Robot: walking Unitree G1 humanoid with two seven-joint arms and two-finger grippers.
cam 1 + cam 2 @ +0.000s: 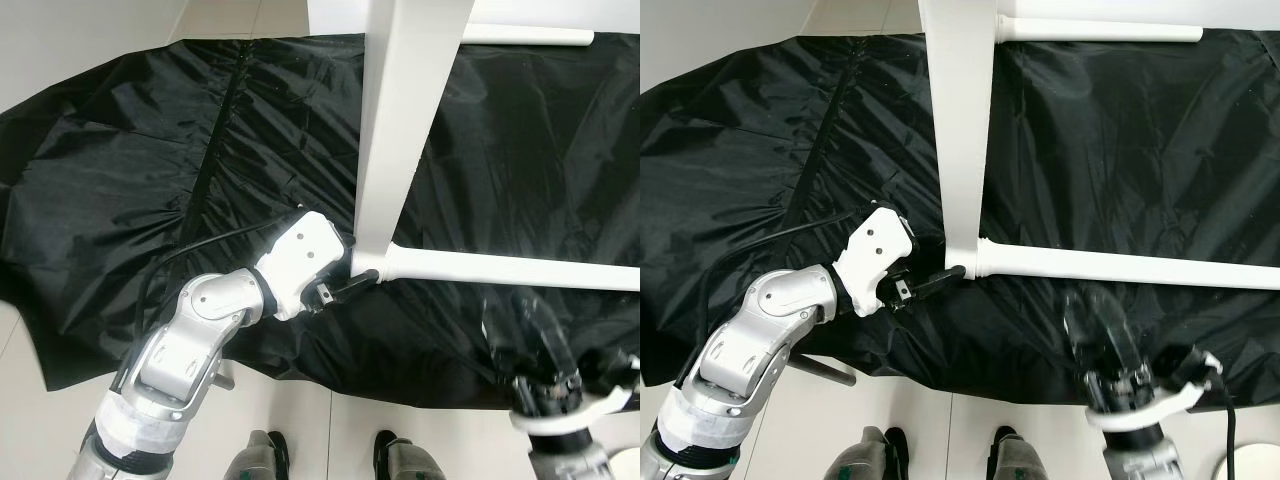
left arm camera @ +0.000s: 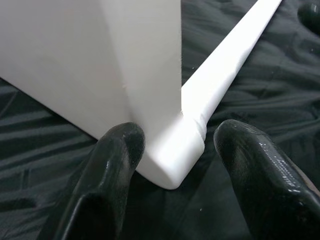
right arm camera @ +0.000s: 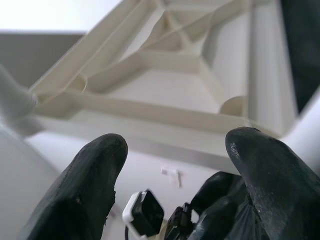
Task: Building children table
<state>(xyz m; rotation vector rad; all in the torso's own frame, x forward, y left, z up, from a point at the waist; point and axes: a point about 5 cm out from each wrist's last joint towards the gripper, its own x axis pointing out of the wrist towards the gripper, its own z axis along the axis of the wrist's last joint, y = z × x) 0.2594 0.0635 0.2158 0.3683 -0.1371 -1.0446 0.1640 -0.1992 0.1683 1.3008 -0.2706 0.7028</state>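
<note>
Left gripper (image 1: 362, 279): positioned at the lower corner of the white table top (image 1: 400, 120), where a white table leg (image 1: 500, 267) joins it. The left wrist view shows its two black fingers (image 2: 117, 150) spread apart, one on each side of the corner joint. The left finger lies against or just beside the panel's edge; the other stands apart from the leg's collar. Nothing is clamped between them.

Table top: standing on edge on a black sheet (image 1: 120, 180), which is spread over a pale tiled floor (image 1: 300, 430). The panel rises away from the robot and runs out of the upper edge of the head views. The attached leg extends from the corner joint toward the robot's right, lying low over the sheet. A second white leg (image 1: 525, 35) projects to the right from the far end of the panel.

Right gripper (image 1: 1100, 330): located low on the robot's right, over the near part of the sheet, below and near the attached leg but not touching it. It appears blurred in the head views. In the right wrist view its fingers (image 3: 90, 175) are apart with nothing held, and beyond them is the ribbed underside of the table top, with a leg socket (image 3: 232, 106) visible.

The robot's feet (image 1: 265, 455) stand on the tiles at the near edge of the sheet.
</note>
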